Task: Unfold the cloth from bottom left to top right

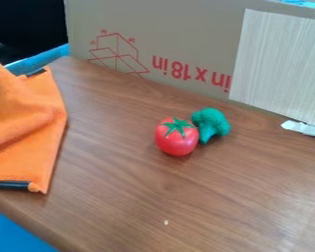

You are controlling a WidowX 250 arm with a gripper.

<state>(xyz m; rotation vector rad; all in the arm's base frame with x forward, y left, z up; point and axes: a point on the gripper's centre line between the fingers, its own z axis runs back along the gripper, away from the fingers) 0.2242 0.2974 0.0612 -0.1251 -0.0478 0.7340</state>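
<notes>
One orange cloth (28,142) lies rumpled at the view's left, on the desk (120,197). I can't tell whether the pincer is wide or narrow. Pinching two layers could drag everything; sweeping low could knock the tomato (176,140) into the broccoli (213,121).

The left edge cuts off the orange cloth (25,142) at nine o'clock, and its folds hide whatever lies under them. The black piece (10,185) at eight o'clock partly disappears under the orange fabric. At the centre, the tomato (176,140) covers part of the broccoli (212,123). The pale board (278,64) at two o'clock runs out of view at right and hides some of the cardboard (186,29). The white object (304,129) at three o'clock is cut off. The speck (166,222) at six o'clock is too small to identify.
</notes>
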